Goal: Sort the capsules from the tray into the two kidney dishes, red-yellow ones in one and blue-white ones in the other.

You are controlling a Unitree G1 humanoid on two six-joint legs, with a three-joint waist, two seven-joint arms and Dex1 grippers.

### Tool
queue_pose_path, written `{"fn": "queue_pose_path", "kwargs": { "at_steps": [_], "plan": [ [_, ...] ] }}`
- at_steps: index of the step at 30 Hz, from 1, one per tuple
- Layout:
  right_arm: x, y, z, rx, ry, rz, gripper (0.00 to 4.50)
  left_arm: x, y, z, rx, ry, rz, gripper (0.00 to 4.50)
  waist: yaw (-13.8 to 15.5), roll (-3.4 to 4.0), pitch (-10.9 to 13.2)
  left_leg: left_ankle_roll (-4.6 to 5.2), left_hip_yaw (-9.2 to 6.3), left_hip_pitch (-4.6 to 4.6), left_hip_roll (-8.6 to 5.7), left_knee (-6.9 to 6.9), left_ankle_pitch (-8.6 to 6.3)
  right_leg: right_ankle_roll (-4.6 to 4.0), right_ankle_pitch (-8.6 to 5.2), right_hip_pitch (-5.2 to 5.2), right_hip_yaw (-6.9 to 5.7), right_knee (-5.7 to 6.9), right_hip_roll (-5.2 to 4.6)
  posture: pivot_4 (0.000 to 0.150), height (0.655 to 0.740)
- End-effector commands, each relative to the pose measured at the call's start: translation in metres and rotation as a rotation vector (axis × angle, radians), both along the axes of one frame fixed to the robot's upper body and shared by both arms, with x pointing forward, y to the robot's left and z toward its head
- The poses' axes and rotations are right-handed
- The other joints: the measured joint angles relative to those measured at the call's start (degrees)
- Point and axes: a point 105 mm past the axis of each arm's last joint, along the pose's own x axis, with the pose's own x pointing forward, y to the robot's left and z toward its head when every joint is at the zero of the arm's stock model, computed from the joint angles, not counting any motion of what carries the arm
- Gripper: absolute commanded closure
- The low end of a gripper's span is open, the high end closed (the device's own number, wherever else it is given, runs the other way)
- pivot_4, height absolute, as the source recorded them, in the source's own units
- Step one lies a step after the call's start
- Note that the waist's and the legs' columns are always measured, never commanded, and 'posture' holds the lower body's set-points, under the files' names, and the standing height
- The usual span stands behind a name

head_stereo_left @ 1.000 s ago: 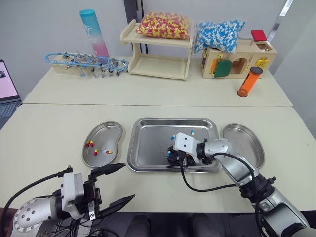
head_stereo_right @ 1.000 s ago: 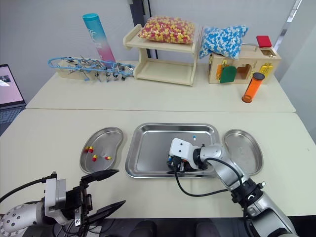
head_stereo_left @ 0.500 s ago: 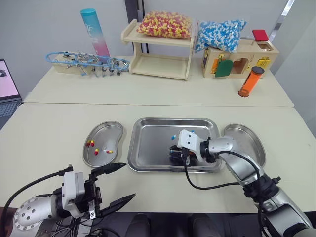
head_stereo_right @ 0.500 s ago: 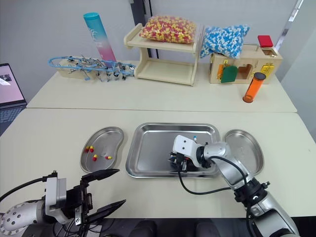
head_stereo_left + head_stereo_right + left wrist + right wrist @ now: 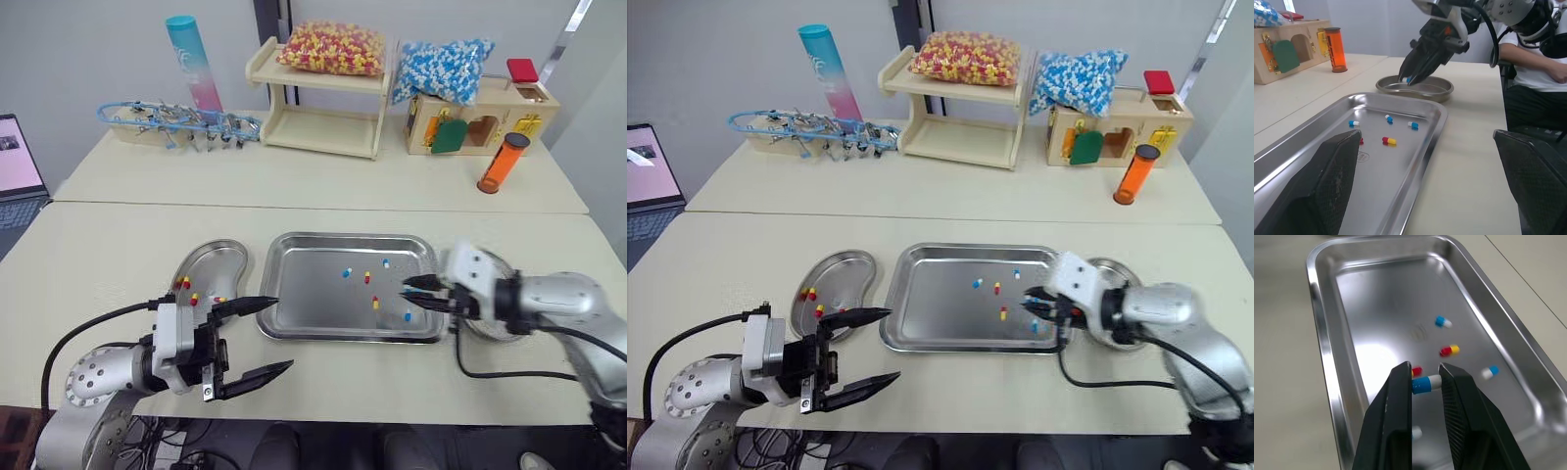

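Right gripper (image 5: 1425,371) pinches a blue-white capsule (image 5: 1426,383), left gripper (image 5: 284,333) gapes empty; few red-yellow capsules (image 5: 193,299) dished, several loose in the tray (image 5: 294,323).

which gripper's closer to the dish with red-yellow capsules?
Left. The left gripper sits open close by that dish; the right gripper is over the right end of the tray, gripping a blue-white capsule.

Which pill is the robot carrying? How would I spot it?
Start at the big steel tray. At its right edge sits the right gripper. The blue-white capsule pinched between its black fingers is the only one off the metal; the other capsules lie loose.
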Motion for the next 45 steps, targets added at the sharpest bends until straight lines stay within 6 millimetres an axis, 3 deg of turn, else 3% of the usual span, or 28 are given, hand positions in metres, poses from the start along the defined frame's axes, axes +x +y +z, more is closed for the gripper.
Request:
{"fn": "queue_pose_path", "kwargs": {
  "at_steps": [1, 8, 14, 27, 45],
  "plan": [
    [-0.016, -0.022, 0.015, -0.028, -0.026, -0.046, 3.93, 0.003, -0.007, 0.003, -0.001, -0.017, -0.02, 0.0, -0.1, -0.01, 0.0, 0.01, 0.0, 0.02, 0.0, 0.0, 0.0, 0.0, 0.0, 0.01, 0.0, 0.0, 0.0, 0.15, 0.74],
    [-0.045, -0.077, 0.016, -0.104, 0.027, -0.203, 3.93, 0.009, -0.019, 0.005, -0.003, -0.014, -0.056, 0.0, -0.1, -0.01, 0.0, 0.03, 0.1, 0.08, 0.0, 0.02, -0.01, 0.03, 0.01, 0.06, 0.1, 0.01, 0.0, 0.15, 0.74],
    [-0.052, -0.099, 0.019, -0.136, 0.024, -0.274, 3.93, 0.013, -0.026, 0.009, 0.01, -0.02, -0.08, 0.0, -0.2, -0.03, 0.0, 0.03, 0.19, 0.12, 0.0, 0.02, -0.02, 0.07, 0.03, 0.07, 0.19, 0.0, 0.01, 0.15, 0.74],
    [-0.018, -0.098, 0.01, -0.165, -0.004, -0.257, 3.93, 0.021, -0.043, 0.033, 0.013, -0.044, -0.068, 0.0, -0.2, -0.06, 0.0, 0.03, 0.25, 0.09, -0.01, 0.04, -0.02, 0.13, 0.07, 0.06, 0.26, -0.05, 0.01, 0.15, 0.74],
    [0.028, -0.098, -0.023, -0.225, 0.078, -0.271, 3.93, 0.017, -0.04, 0.016, 0.037, -0.035, -0.067, 0.0, -0.2, -0.06, 0.0, 0.03, 0.31, 0.11, -0.01, 0.05, -0.02, 0.15, 0.08, 0.02, 0.33, -0.06, 0.0, 0.15, 0.74]
  ]
}}
